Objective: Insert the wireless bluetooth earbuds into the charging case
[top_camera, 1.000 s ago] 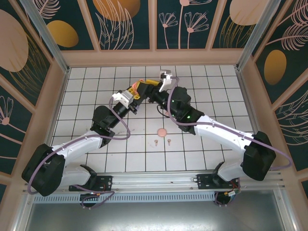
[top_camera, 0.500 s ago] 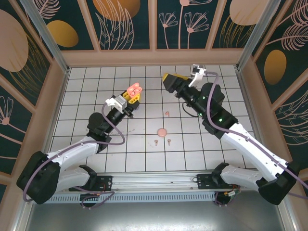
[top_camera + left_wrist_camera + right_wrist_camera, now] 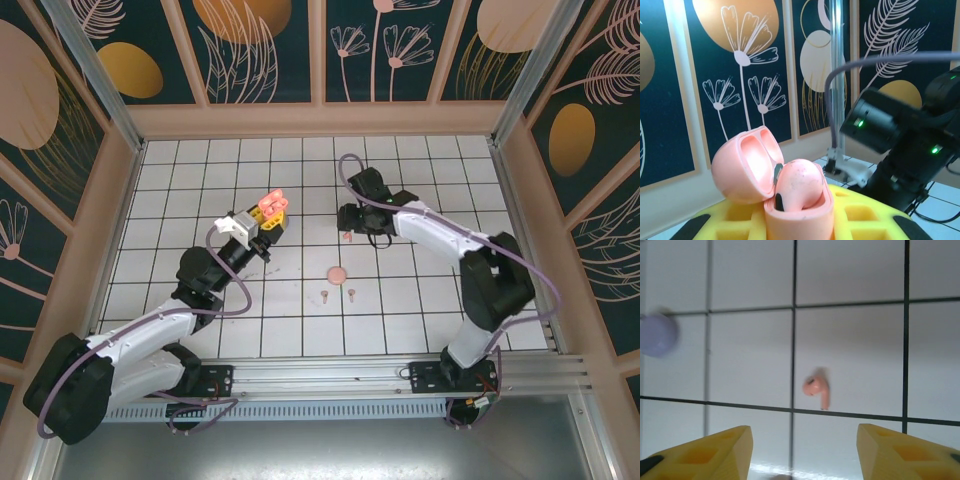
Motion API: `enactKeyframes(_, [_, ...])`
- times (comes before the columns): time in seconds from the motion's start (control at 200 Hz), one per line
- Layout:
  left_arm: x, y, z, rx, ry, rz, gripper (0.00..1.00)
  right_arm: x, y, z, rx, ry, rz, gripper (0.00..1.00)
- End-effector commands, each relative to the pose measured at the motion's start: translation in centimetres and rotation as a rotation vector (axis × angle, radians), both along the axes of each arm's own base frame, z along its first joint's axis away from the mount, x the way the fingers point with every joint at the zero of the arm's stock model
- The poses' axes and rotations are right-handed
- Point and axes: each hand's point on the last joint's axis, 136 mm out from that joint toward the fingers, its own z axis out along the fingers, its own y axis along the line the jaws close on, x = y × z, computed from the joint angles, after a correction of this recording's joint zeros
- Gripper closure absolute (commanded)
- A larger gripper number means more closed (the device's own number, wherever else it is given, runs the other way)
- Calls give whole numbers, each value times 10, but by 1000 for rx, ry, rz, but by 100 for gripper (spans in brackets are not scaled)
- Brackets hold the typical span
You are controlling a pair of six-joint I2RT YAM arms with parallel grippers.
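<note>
My left gripper (image 3: 270, 212) is shut on the base of an open coral-pink charging case (image 3: 272, 203), held up off the tiles at the left of the middle. In the left wrist view the case (image 3: 799, 212) has its lid (image 3: 742, 167) swung back, and one coral-pink earbud (image 3: 801, 184) sits in it. My right gripper (image 3: 349, 222) points down, open, just above a coral-pink earbud (image 3: 347, 237) lying on the tiles. In the right wrist view that earbud (image 3: 817, 389) lies beyond the open gripper (image 3: 804, 434), apart from both yellow fingertips (image 3: 722, 447). Two more earbuds (image 3: 324, 295) (image 3: 352, 292) lie nearer the front.
A small round pink thing (image 3: 338, 273) lies on the white tiled floor (image 3: 430, 300) between the right gripper and the two front earbuds. A blurred lilac round thing (image 3: 657, 335) lies at the left of the right wrist view. Wooden walls (image 3: 320, 120) ring the floor.
The right arm has swung down and toward the front, over the earbud on the tiles, its jaws a little narrower. The left arm has drawn back slightly, still holding the case.
</note>
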Motion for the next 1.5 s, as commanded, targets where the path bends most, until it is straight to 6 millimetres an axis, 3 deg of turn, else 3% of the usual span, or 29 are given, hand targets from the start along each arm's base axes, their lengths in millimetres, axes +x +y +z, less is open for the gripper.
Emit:
enactKeyframes(0.0, [-2, 3, 4, -23, 2, 4, 100, 6, 5, -2, -102, -33, 154, 45])
enactKeyframes(0.355, [-2, 0, 5, -24, -3, -3, 100, 18, 26, -31, -172, 5, 385, 47])
enactKeyframes(0.891, [1, -3, 9, -22, -8, -8, 100, 18, 16, -71, -269, 86, 408, 51])
enactKeyframes(1.496, [5, -5, 11, -23, -8, -7, 100, 22, 15, -87, -301, 103, 405, 60])
